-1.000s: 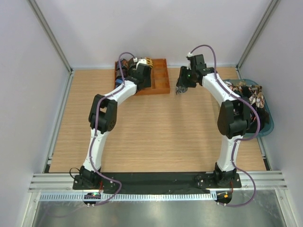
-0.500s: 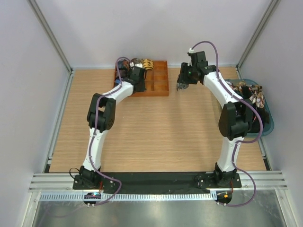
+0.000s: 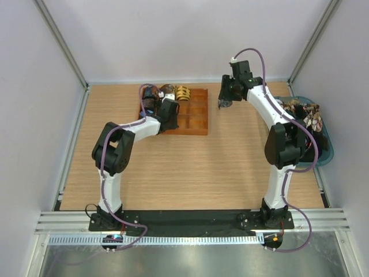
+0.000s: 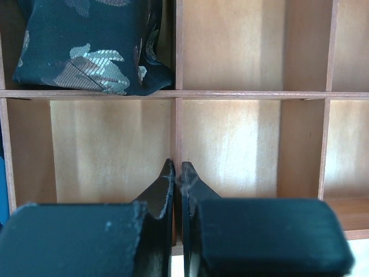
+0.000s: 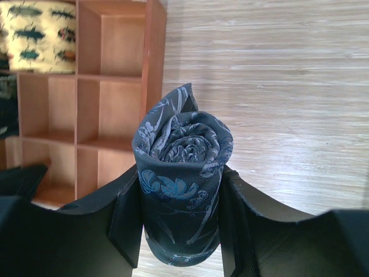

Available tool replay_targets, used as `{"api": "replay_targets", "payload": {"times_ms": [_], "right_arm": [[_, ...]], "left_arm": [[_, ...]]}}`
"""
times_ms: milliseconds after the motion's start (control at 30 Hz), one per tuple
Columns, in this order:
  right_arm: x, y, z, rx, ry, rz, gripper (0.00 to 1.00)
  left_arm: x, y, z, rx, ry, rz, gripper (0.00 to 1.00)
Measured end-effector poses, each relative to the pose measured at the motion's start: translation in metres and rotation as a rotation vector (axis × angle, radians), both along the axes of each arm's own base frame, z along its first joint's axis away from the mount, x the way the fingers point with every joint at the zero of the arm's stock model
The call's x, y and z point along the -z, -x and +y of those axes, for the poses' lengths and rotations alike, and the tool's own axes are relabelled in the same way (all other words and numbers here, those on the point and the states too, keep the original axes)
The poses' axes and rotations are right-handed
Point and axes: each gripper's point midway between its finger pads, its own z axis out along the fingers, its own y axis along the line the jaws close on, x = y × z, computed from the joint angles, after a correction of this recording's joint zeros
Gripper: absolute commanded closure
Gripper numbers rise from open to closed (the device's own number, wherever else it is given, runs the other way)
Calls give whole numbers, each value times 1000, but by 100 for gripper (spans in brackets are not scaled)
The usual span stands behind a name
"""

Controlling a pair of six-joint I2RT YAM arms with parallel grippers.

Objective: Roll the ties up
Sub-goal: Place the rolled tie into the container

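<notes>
- Nearest, the wooden table carried both arms from its near edge, the left one bent toward the far left and the right one reaching up the far right.
- On the right side, a blue bin held a loose heap of ties, patterned and tangled, well apart from the tray.
- Farther in, the left gripper hung over the wooden tray, its jaws pressed together, the tips gripping a divider between two bare compartments.
- Just beyond those tips and to their left, a black tie with pale leaves filled one compartment.
- To the right of the tray, the right gripper was clamped on a rolled dark blue tie, gripping it from both sides above the bare table, with the coiled end facing the wrist camera.
- Farthest back, a brownish roll and a gold roll sat side by side in the tray's far row.
</notes>
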Motion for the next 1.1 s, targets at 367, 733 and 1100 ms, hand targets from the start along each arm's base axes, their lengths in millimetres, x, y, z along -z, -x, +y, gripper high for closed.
{"api": "replay_targets", "payload": {"times_ms": [367,733,1100], "right_arm": [[26,-5,8,3,44,40,96],[40,-4,27,-24,76,67,96],[61,-5,28,-18,105,101,96]], "left_arm": [[1,67,-29,31,34,-4,100],[-4,95,-62,34,106,-13,61],[-39,103,-78,54,190,-64,29]]}}
